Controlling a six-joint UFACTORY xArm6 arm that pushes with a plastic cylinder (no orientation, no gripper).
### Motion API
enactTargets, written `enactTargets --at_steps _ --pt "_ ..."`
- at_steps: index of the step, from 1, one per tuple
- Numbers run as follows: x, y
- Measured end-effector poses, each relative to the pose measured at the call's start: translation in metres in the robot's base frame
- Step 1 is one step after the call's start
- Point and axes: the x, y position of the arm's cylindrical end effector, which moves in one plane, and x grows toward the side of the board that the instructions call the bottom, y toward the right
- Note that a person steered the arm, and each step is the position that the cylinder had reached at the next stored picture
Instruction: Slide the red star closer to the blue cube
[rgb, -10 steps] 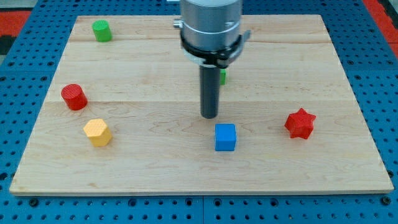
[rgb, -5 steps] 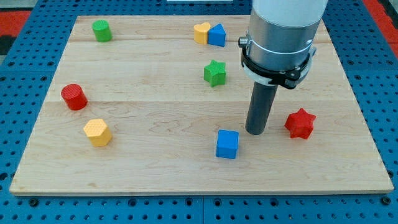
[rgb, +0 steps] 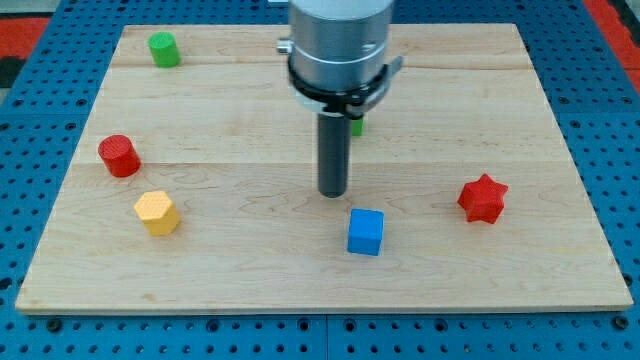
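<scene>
**A:** What lies around the tool?

**B:** My tip (rgb: 333, 193) rests on a pale wooden counter (rgb: 250, 270). The blue cube (rgb: 365, 232) sits just below it and slightly to the view's right, near but apart. The red star (rgb: 483, 198) is well off to the tip's right, at about the same height in the view. Bare wood lies between star and cube; nothing stands in that stretch.

**A:** And on the other side?

**B:** Far to the tip's left is a red cylinder (rgb: 118, 156), and below that, a yellow hexagonal block (rgb: 157, 213). A green cylinder (rgb: 163, 49) sits far up and left, near the counter's top edge. A sliver of a green block (rgb: 357, 125) peeks out just behind the arm's body, above the tip; its shape cannot be made out.

**A:** How is the arm posed?

**B:** A broad grey housing (rgb: 338, 45) comes down from the view's top, with a black ring beneath it. The straight dark rod drops upright from there. The tool is a plain rod with nothing that opens or closes, and it holds nothing. It touches no block.

**A:** How much room is there?

**B:** The star sits near the counter's right edge, with a strip of wood beyond it. The cube has open wood below it before the bottom edge. A blue pegboard (rgb: 40, 150) surrounds the counter.
</scene>
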Motion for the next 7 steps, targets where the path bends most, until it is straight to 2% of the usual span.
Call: enactTargets --at_steps 3,6,7 --pt "-0.056 -0.004" --pt "-0.086 -0.009" --pt "-0.121 -0.009"
